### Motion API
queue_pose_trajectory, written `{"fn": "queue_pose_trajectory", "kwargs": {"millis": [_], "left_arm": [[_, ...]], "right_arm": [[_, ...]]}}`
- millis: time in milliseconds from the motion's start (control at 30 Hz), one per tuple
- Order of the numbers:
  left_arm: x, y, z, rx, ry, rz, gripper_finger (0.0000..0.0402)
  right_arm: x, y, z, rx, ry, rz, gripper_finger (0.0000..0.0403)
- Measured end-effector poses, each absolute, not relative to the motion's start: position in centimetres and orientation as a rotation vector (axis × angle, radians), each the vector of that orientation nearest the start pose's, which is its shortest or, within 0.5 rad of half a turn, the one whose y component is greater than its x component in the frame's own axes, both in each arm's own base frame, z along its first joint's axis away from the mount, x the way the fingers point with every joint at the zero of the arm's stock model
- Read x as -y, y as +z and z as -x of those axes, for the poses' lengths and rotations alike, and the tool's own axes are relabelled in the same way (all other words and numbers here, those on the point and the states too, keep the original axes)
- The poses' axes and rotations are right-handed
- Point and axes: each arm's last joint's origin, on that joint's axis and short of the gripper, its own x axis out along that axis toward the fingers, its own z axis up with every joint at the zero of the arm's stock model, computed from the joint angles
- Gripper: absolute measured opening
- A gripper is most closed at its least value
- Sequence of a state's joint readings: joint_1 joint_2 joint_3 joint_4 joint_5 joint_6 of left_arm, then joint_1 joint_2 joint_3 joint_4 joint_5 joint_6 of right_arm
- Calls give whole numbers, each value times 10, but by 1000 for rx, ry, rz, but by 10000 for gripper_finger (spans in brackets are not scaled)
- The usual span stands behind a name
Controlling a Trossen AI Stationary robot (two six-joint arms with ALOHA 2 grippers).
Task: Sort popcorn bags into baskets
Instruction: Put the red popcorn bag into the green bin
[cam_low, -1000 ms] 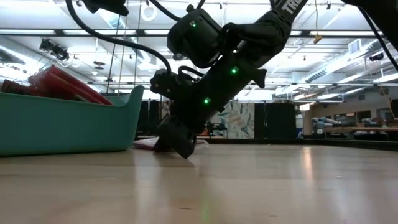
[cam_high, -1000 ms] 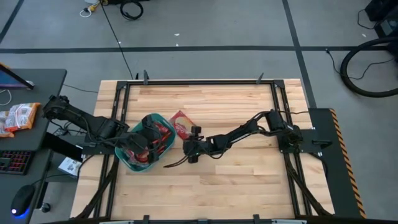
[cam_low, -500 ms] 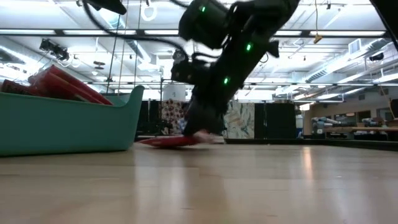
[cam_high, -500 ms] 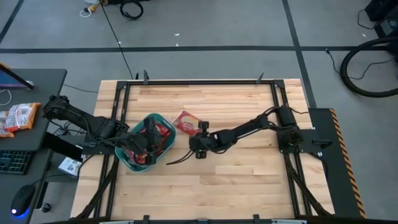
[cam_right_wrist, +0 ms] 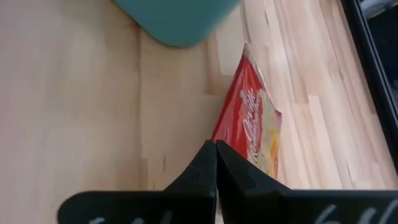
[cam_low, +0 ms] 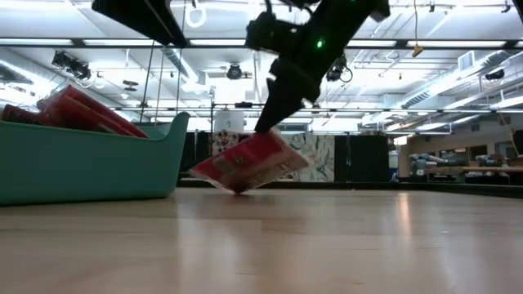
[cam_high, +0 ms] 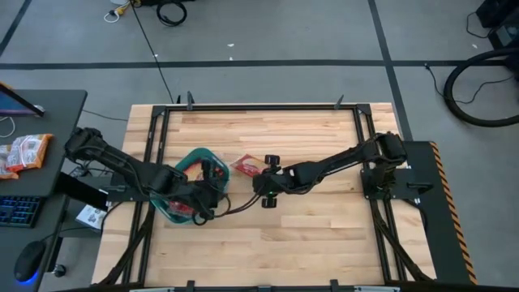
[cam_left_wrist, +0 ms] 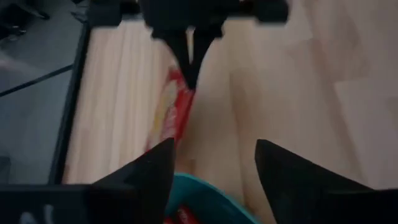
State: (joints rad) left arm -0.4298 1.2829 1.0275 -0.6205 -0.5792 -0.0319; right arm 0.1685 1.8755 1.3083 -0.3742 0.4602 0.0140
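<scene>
The right gripper (cam_low: 270,122) is pinching, with its two dark fingers pressed together, one edge of a flat red popcorn packet with a cream-yellow centre and white lettering (cam_low: 249,162). The packet is hanging tilted, with its lower corner at or just above the pale wooden tabletop (cam_low: 327,245); whether it is touching cannot be told. In the right wrist view the fingertips (cam_right_wrist: 214,163) are meeting at the packet's near edge (cam_right_wrist: 249,127), and a corner of the teal-green rounded plastic tub (cam_right_wrist: 177,18) is showing near it. From above, this packet (cam_high: 246,165) is lying just beside the tub (cam_high: 185,158), on the side toward the right arm.

The left gripper (cam_left_wrist: 211,165) is hovering over the tub's rim with its fingers spread apart and nothing between them.

Several red packets (cam_low: 82,110) are already sitting in the tub, rising above its rim. The held packet is the only one visible outside it on the table, so the sorting looks nearly finished, with this one left to go in.
</scene>
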Motion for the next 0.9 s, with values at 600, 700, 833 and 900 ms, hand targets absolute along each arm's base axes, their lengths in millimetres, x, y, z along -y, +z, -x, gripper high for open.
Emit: {"fn": "queue_pose_trajectory", "kwargs": {"millis": [600, 700, 833, 900], "left_arm": [[103, 238, -286, -780, 199, -395, 249], [97, 228, -296, -796, 225, -389, 249], [89, 216, -310, -806, 227, -343, 249], [84, 211, -315, -811, 228, -324, 249]], "right_arm": [[-60, 253, -369, -777, -132, 87, 0], [-61, 253, -369, -777, -115, 77, 0], [-64, 254, -369, -769, -107, 73, 0], [-66, 255, -369, -754, -101, 71, 0]]}}
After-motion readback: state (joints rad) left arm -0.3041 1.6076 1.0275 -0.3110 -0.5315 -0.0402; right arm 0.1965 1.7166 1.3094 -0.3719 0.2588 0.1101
